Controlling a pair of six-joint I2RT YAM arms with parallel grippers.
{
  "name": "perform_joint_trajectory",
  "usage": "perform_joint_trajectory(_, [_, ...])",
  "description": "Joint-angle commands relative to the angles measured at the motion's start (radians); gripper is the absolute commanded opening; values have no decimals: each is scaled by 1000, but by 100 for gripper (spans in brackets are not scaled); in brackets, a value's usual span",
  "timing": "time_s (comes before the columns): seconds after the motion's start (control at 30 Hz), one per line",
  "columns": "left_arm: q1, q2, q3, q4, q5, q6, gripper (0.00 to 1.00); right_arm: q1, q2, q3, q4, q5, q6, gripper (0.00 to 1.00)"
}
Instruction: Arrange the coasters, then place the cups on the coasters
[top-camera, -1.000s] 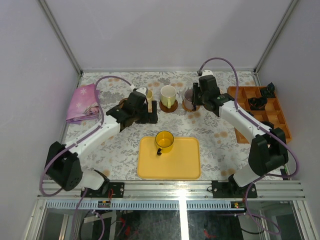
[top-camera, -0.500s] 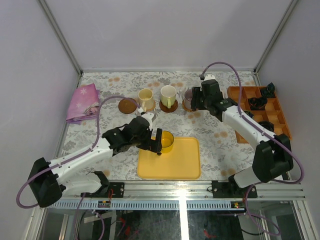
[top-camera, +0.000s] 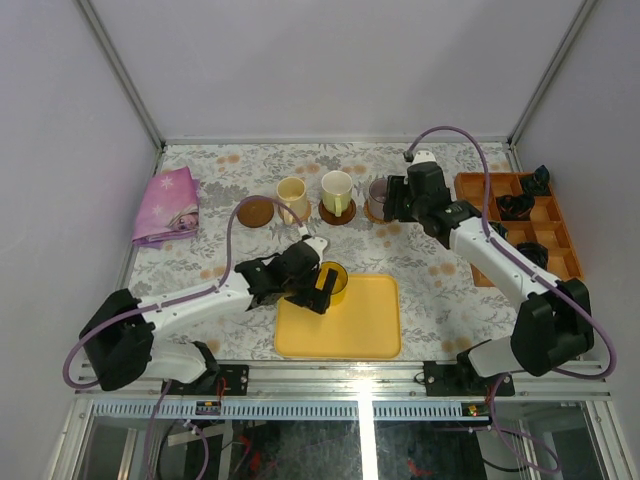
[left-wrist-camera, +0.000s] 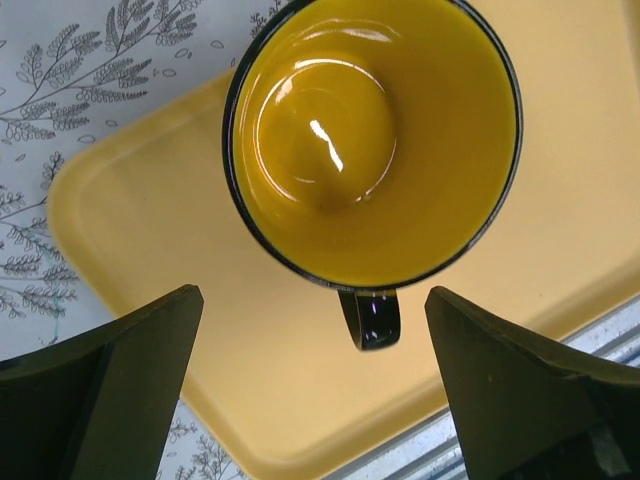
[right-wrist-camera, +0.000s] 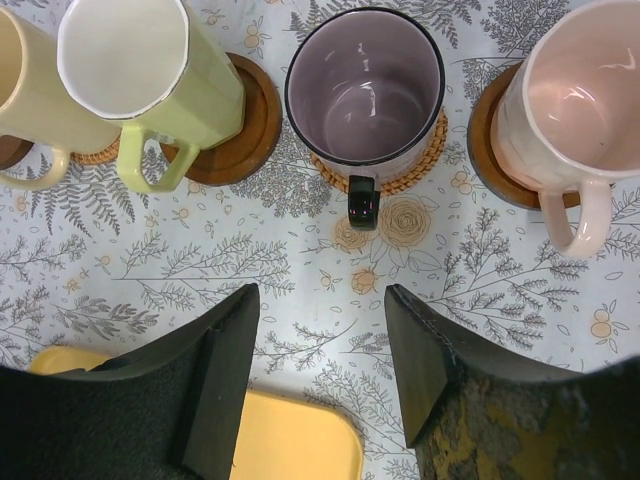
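Note:
A yellow cup (left-wrist-camera: 375, 140) stands on the yellow tray (left-wrist-camera: 250, 400), its dark handle (left-wrist-camera: 370, 318) pointing toward my left gripper (left-wrist-camera: 312, 292). That gripper is open, with a finger on each side of the handle and touching nothing. In the top view it sits at the cup's near-left side (top-camera: 322, 288). In the back row, the pale green cup (right-wrist-camera: 150, 70) and the pink cup (right-wrist-camera: 585, 110) stand on dark coasters. The cream cup and the purple cup (right-wrist-camera: 365, 90) are on woven tan coasters (right-wrist-camera: 432, 150). My right gripper (right-wrist-camera: 321, 290) is open, just short of the purple cup's handle.
An empty dark coaster (top-camera: 256, 211) lies left of the cream cup (top-camera: 291, 197). A pink cloth (top-camera: 168, 205) lies at the far left. An orange compartment tray (top-camera: 520, 225) with black objects is at the right. The tray's corner (right-wrist-camera: 300, 440) lies under the right gripper.
My left arm swung from the cream cup in the back row down to the yellow cup on the tray. My right gripper opened and drew back from the purple cup.

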Motion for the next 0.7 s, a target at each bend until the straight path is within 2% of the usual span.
perform_joint_trajectory(0.0, [-13,44,29,103,-29,30,91,-4,-54,-4,-2,11,-10,61])
perform_joint_trajectory(0.3, [-27,122,62,102,29,59,69,-4,-101,-55,6,41,-6,61])
perform_joint_trajectory(0.5, [-28,116,54,79,51,87,46,-3,-119,-87,18,41,15,61])
perform_joint_trajectory(0.67, [-31,97,40,74,52,94,33,-4,-119,-88,21,37,17,61])
